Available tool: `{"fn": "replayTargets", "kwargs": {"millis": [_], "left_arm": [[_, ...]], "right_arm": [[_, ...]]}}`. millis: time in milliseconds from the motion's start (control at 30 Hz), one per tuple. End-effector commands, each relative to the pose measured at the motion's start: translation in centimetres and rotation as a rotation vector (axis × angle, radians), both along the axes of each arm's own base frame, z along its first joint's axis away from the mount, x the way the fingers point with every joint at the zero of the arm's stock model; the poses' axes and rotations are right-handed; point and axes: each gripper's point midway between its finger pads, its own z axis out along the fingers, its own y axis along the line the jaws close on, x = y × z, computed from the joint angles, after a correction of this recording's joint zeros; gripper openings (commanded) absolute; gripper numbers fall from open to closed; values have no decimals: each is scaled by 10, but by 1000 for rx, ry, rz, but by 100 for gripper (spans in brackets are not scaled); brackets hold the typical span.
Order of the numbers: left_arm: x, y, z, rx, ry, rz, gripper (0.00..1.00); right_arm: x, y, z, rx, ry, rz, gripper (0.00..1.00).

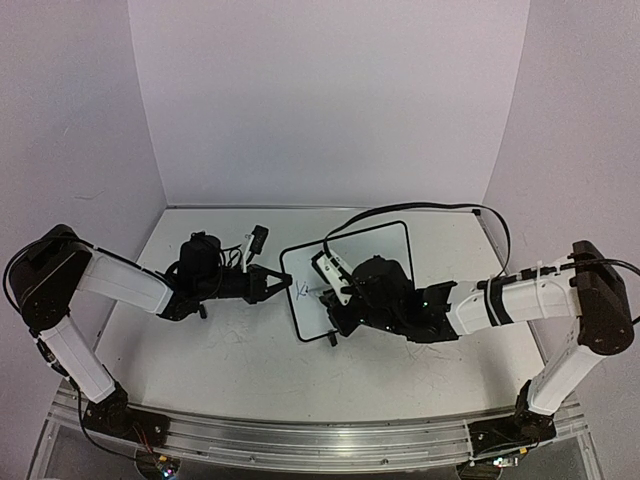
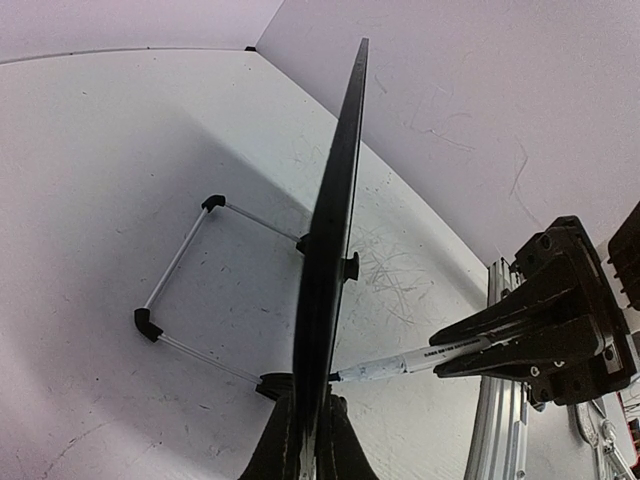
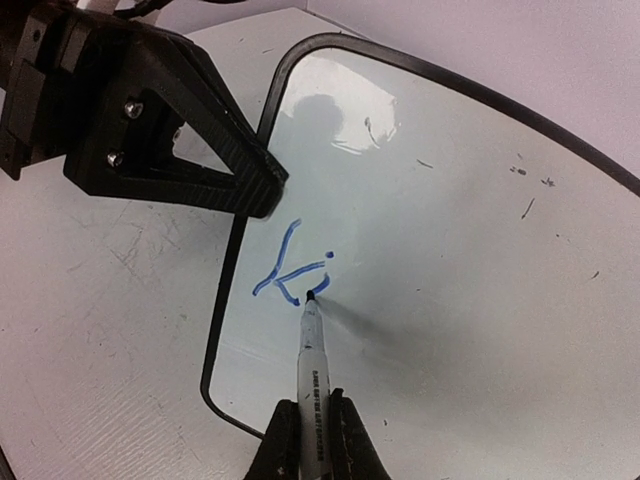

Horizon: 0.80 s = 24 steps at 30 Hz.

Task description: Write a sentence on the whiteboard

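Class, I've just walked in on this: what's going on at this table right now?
The left claw is clamped on the left edge of the small whiteboard, which stands on its wire stand. The right claw grips a marker with its tip on the board. Only the blue letters "Ki" are written, near the left edge. The rest of the board carries no writing yet.

The white worktop (image 1: 250, 350) is marked with thin grey scuff scribbles (image 2: 385, 275). Plain pale walls (image 1: 320, 100) close it in on three sides. An aluminium rail (image 1: 300, 440) runs along its near edge.
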Motion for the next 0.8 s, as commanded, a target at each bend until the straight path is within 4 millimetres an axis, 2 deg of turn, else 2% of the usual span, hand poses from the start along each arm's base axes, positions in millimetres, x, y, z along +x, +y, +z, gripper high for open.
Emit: {"fn": "replayTargets", "kwargs": {"millis": [0, 400, 500, 633, 700, 767], "left_arm": [[-2, 6, 7, 4, -13, 14, 0], [-2, 6, 6, 4, -12, 13, 0], [-1, 6, 6, 4, -10, 14, 0], [-2, 6, 6, 4, -8, 14, 0], [-2, 6, 6, 4, -8, 15, 0], [-2, 6, 6, 5, -7, 15, 0]], "right_arm": [[-5, -2, -14, -21, 25, -1, 0], [-7, -1, -13, 2, 46, -10, 0], [-6, 2, 0, 29, 30, -9, 0], [-10, 5, 38, 131, -10, 20, 0], [-9, 5, 44, 136, -27, 22, 0], [-6, 6, 38, 101, -48, 24, 0]]}}
